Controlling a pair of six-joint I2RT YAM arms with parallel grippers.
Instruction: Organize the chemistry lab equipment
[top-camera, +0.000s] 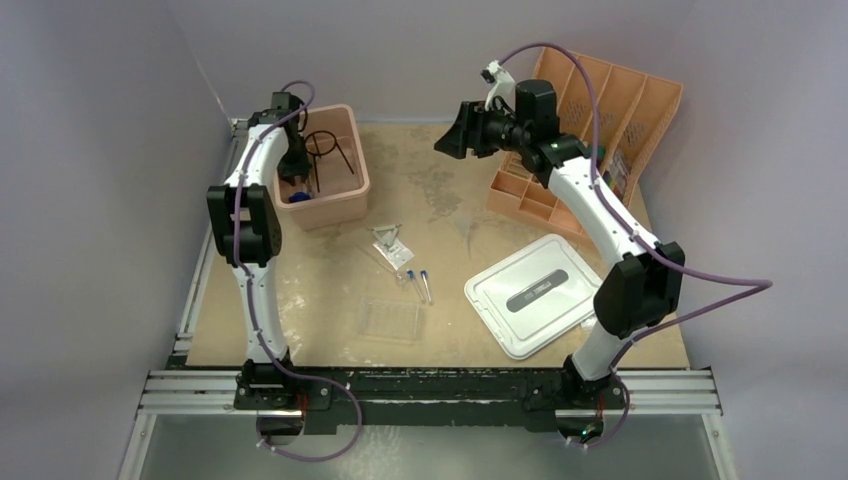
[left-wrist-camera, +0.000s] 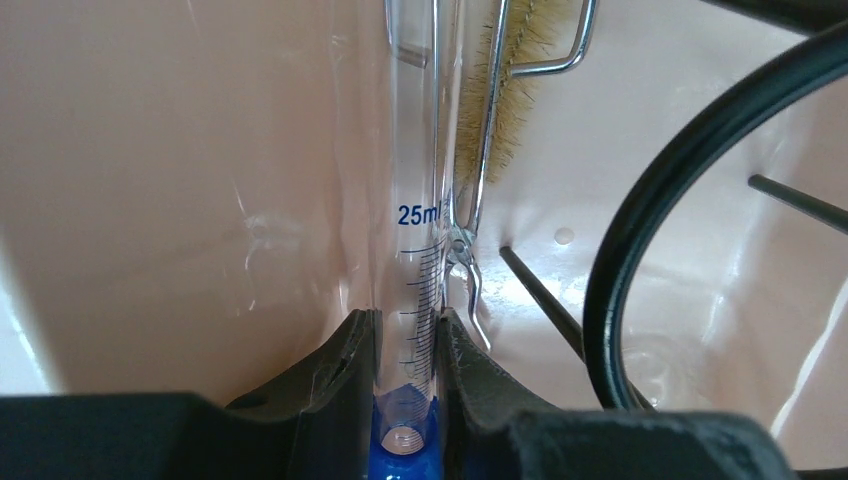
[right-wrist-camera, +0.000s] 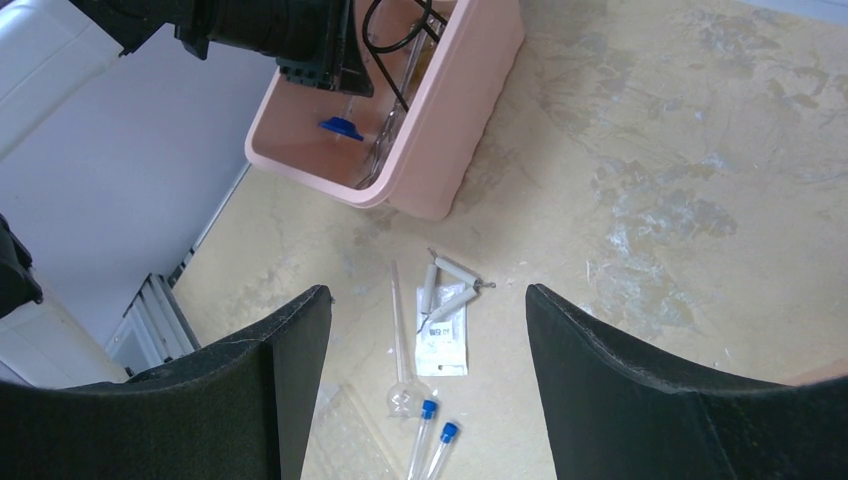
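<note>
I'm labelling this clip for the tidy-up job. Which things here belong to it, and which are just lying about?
Job: graduated cylinder in left end effector, black wire ring, blue-capped tubes, wire triangle, clear tray, pink bin, orange organizer.
Lying about, seemingly: white lid, small packet.

- The work area is enclosed by three plain walls of pale lilac-grey: the left wall (top-camera: 90, 200), the back wall (top-camera: 400, 50) and the right wall (top-camera: 770, 200).
- The tabletop (top-camera: 450, 200) is formed by a tan board, which is marked by pale blotches and scuffs (thickest toward the middle and back).
- Its near edge is framed by black and silver metal rails (top-camera: 450, 392); a side rail (top-camera: 192, 290) is run along the left.
- A dull grey-green surface (top-camera: 450, 450) is seen below the rails.
- Everything is lit evenly, and only soft shadows are cast.
</note>
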